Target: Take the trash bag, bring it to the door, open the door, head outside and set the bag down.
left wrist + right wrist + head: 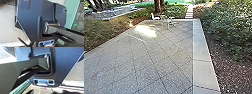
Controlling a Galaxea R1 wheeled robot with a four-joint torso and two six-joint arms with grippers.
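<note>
A pale green door frame [70, 13] with a glass pane [79, 18] appears in the left wrist view, beyond the robot's dark plate. Dark, narrow parts of my left gripper [28, 43] show low in that view; how they stand is unclear. In the right wrist view, a pale green strip [21, 87] lies past the jointed bar, and a dark shape [71, 92] at the edge is too blurred to name. The outdoor paving [146, 57] spreads out ahead in the head view.
Far across the yard stand pale chairs [170, 22] and a red-and-white item [155, 17]. Dense bushes [231, 27] and a mulch bed [226, 67] border the right side; low planting [101, 30] borders the left. A lighter concrete strip [201, 50] leads toward a narrow path [189, 11].
</note>
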